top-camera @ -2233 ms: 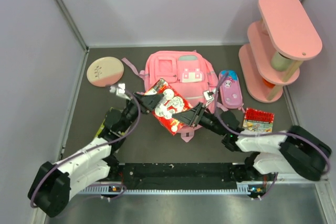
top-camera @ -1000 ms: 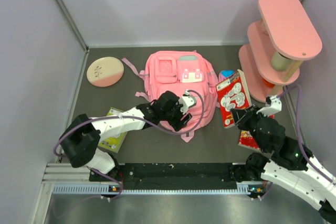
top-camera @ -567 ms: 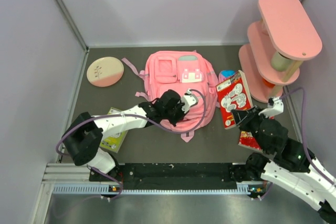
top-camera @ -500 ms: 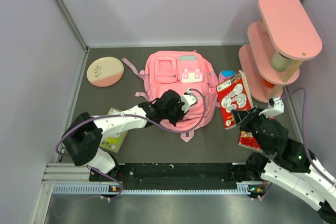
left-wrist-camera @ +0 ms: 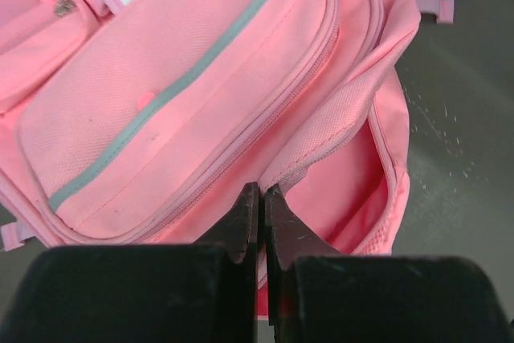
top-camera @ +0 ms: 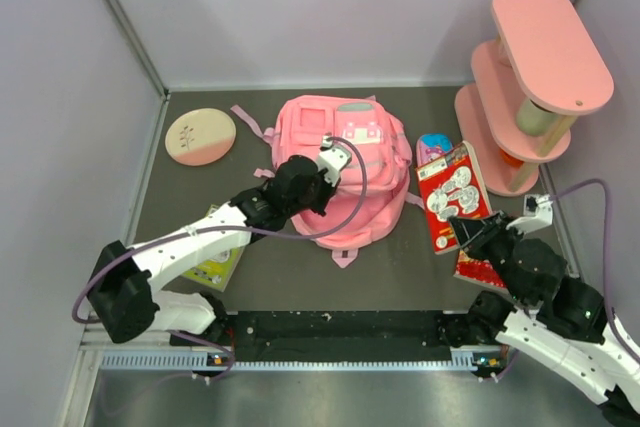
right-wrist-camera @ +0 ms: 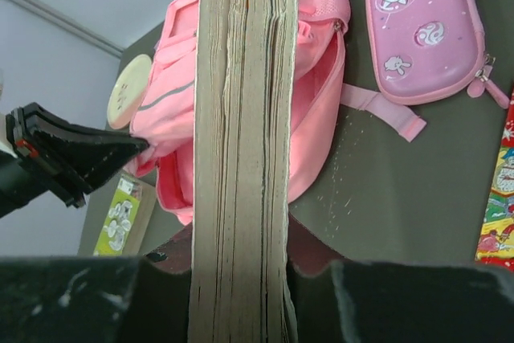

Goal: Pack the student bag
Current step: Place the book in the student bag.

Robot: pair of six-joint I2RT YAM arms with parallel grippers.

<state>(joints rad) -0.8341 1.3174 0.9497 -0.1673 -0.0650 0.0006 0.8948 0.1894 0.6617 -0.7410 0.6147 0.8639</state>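
The pink student bag (top-camera: 350, 152) lies mid-table with its zipped opening facing the arms. My left gripper (top-camera: 322, 175) is shut on the upper edge of that opening (left-wrist-camera: 317, 154) and holds it up, so the pink inside (left-wrist-camera: 353, 190) shows. To the bag's right, my right gripper (top-camera: 470, 232) is shut on a thick red cartoon book (top-camera: 455, 195), held on edge above the table. In the right wrist view the book's page edges (right-wrist-camera: 241, 118) fill the middle, pinched between the fingers (right-wrist-camera: 317, 247), with the bag (right-wrist-camera: 317, 118) behind.
A pink cartoon pencil case (top-camera: 434, 145) lies just right of the bag. A pink tiered shelf (top-camera: 530, 87) stands at the back right. A round pink plate (top-camera: 200, 135) is at the back left, a green book (top-camera: 215, 265) under the left arm, another red book (top-camera: 478, 269) under the right.
My left gripper closed on the bag's opening edge and pulled it up and back, bunching the bag. The right arm moved well to the right, still holding the book.
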